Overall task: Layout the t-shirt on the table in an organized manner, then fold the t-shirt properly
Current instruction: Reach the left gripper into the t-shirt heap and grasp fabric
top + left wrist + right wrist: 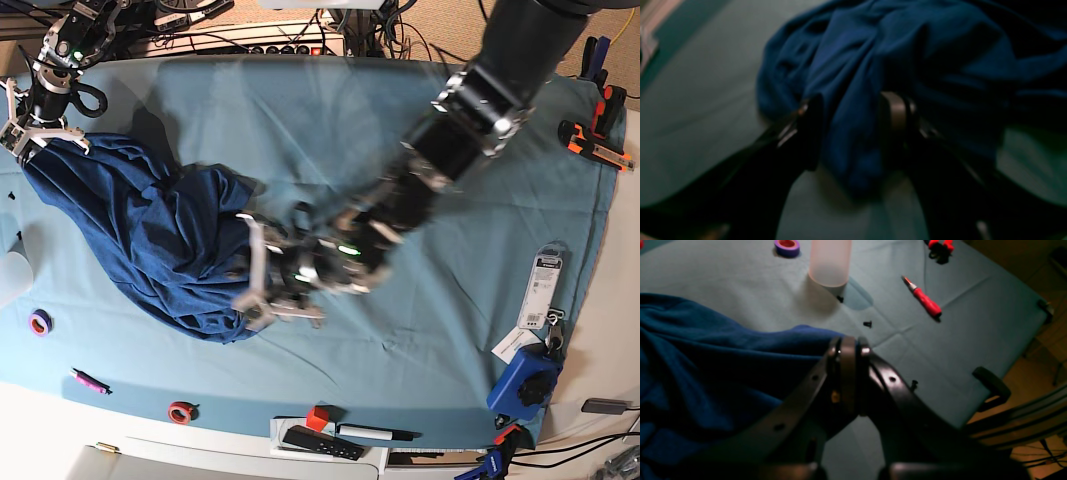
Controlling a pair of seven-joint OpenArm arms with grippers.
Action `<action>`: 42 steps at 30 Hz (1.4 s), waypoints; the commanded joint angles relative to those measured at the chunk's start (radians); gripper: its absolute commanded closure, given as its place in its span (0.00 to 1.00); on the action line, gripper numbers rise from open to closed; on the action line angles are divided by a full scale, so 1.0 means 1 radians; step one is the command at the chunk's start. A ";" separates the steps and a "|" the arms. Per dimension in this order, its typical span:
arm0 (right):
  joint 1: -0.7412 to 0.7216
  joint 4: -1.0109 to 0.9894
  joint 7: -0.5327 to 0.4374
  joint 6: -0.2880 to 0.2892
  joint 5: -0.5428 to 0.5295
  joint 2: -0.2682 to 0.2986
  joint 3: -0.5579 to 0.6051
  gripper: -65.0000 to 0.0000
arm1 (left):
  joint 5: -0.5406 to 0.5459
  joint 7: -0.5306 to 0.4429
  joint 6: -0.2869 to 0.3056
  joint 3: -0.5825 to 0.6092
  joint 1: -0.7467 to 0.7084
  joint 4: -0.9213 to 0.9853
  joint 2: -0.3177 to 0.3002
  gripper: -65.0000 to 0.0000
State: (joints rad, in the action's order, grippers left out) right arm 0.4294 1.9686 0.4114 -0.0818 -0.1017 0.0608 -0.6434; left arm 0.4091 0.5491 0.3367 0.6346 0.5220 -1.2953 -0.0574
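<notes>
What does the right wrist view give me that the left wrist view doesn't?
Only the right wrist view shows the right gripper shut on a t-shirt edge, plus a red screwdriver, a purple tape roll and a translucent tube.

Only the left wrist view shows the left gripper, jaws parted with bunched cloth between them.

Both show the t-shirt crumpled on the table.

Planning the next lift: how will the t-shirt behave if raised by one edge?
The t-shirt would likely hang limp, since it lies in a bunched, creased heap. It probably drags rather than slides on the table, whose cloth cover looks likely to grip. It looks light for its spread.
</notes>
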 commanded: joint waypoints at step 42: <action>0.000 0.020 -0.023 -0.008 0.013 0.014 -0.006 1.00 | -0.536 -0.220 -0.081 0.201 -0.238 -0.037 0.034 0.58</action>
State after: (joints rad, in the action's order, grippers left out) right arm 0.4294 1.9686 0.4145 -0.0826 -0.1013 0.0612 -0.6434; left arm -0.1284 0.3538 0.2615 0.8375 0.2653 -1.3193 -0.0364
